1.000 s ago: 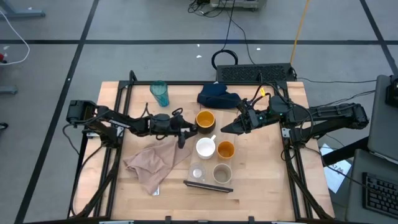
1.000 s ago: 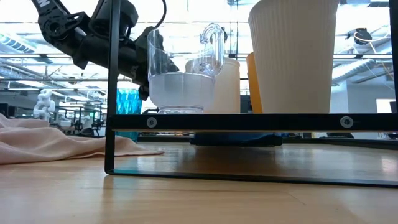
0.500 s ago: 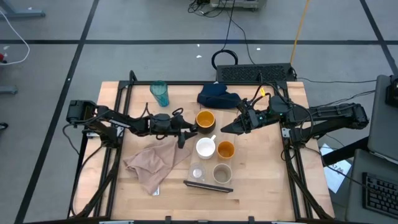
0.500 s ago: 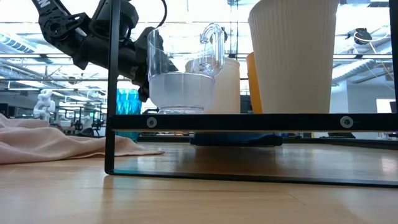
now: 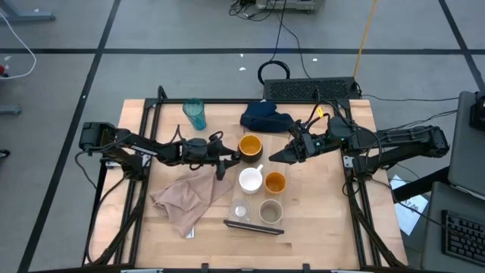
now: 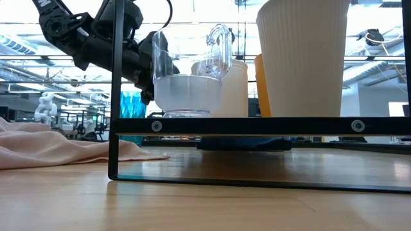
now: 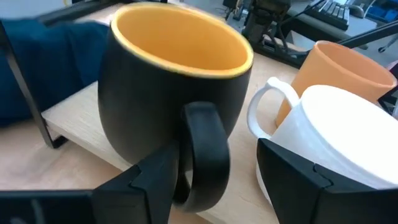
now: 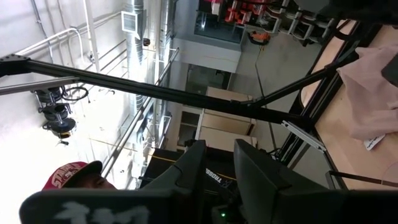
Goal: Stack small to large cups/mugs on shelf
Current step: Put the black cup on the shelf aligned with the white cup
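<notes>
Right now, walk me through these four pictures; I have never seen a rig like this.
Two dark robot arms work at a wooden table. One picture looks straight down, one looks level across the tabletop, and one comes from each arm's wrist. On the pale shelf stand a dark yellow-lined mug, a white mug, an orange cup, a beige cup and a tiny clear cup. A teal tumbler, a blue cloth and a beige cloth lie off it. The left gripper is open around the dark mug's handle. The right gripper hangs nearby, holding nothing visible.
</notes>
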`<act>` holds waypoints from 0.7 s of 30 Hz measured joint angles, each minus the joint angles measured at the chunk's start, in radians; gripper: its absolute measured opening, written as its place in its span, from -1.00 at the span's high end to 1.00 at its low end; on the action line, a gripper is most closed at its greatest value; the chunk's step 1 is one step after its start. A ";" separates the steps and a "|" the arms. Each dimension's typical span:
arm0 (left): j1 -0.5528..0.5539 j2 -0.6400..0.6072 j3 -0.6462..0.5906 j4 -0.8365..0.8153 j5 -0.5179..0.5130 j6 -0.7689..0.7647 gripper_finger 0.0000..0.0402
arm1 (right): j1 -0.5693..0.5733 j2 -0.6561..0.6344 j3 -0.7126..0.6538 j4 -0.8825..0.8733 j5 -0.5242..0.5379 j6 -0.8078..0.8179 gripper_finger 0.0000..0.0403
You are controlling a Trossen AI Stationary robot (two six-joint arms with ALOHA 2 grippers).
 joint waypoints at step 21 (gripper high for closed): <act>0.003 -0.141 0.002 -0.213 -0.018 0.046 -0.09 | 0.000 0.000 0.000 -0.008 -0.004 -0.016 0.63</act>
